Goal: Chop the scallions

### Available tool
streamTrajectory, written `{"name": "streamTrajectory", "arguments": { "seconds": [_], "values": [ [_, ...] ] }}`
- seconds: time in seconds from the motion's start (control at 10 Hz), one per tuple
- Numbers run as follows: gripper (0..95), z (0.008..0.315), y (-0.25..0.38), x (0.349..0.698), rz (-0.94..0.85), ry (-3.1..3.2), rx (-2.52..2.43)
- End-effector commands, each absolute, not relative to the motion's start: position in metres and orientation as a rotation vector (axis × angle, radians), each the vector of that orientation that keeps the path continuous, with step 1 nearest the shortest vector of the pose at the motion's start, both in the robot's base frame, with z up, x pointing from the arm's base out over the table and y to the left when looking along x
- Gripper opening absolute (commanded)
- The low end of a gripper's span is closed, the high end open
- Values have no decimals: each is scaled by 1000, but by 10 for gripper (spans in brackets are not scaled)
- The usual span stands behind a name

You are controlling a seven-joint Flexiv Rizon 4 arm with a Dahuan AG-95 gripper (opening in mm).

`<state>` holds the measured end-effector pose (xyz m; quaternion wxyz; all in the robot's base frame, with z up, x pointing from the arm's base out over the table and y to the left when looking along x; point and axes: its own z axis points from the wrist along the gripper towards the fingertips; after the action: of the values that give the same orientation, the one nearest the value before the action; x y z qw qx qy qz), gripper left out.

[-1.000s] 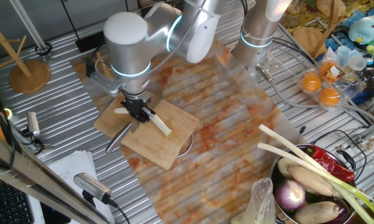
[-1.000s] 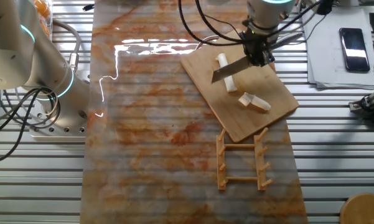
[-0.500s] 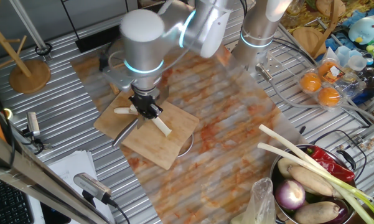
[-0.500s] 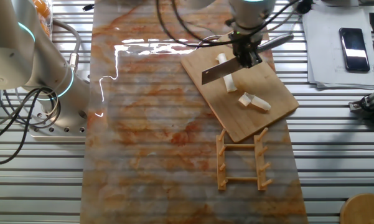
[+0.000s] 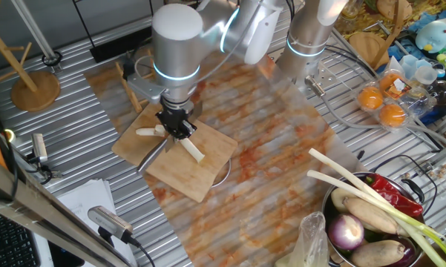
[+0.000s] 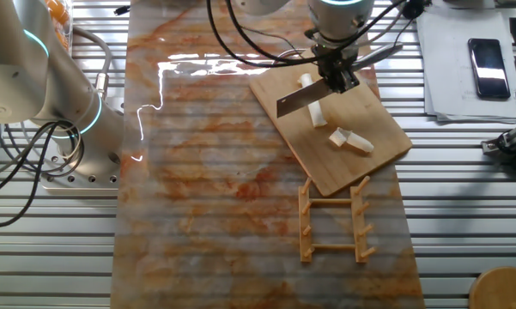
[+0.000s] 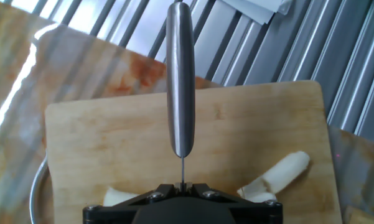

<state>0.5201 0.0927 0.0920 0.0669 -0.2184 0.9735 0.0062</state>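
My gripper (image 5: 174,124) is shut on a steel knife (image 6: 295,101) and holds it over the wooden cutting board (image 6: 361,163). The blade slants across the pale scallion stalk (image 6: 306,82); I cannot tell whether it touches it. Short cut chunks (image 6: 348,140) lie further along the board. In one fixed view a chunk (image 5: 147,132) lies left of the gripper and a longer piece (image 5: 194,150) right of it. The hand view shows the knife (image 7: 180,81) edge-on above the board (image 7: 99,143), with scallion pieces (image 7: 280,174) on both sides of the gripper (image 7: 182,186).
A wooden rack (image 6: 335,219) lies beside the board. A metal bowl (image 5: 340,194) with onion, pepper and long green-leaved stalks (image 5: 371,194) stands at the front right. Oranges (image 5: 382,104), a second arm's base (image 6: 64,112), a phone (image 6: 487,56) and a wooden stand (image 5: 35,89) ring the mat.
My gripper has carried the knife sideways over the board, left in the other fixed view, across the stalk. The scallion pieces have not moved.
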Motion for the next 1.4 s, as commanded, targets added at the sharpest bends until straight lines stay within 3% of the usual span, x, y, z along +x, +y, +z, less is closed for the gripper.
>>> {"name": "streamTrajectory", "arguments": {
  "seconds": [0.1,1.4],
  "values": [
    [0,96,95,526,22,2890,-681],
    [0,97,100,532,-58,2666,-632]
  ]
}}
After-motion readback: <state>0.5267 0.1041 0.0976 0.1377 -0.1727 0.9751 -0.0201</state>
